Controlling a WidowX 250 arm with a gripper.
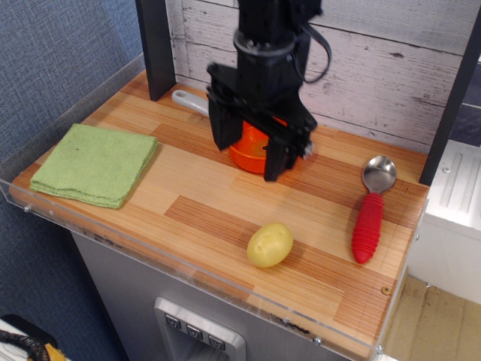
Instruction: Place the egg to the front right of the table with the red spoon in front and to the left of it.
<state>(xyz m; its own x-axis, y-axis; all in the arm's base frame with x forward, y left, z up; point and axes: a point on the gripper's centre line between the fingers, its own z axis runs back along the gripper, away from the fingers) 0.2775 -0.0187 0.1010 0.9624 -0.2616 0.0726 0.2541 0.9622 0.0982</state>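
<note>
Low in the frame, right of center, the egg (270, 245) lies free on the plank table (195, 214), a dimpled pale-yellow oval well below the end effector (246, 147). To its right lies the red spoon (370, 211), with a ribbed handle and a shiny bowl. Higher up, the end effector hangs released, fingers spread, before the orange pan (251, 147). At left lies a folded green cloth (96, 163).
</note>
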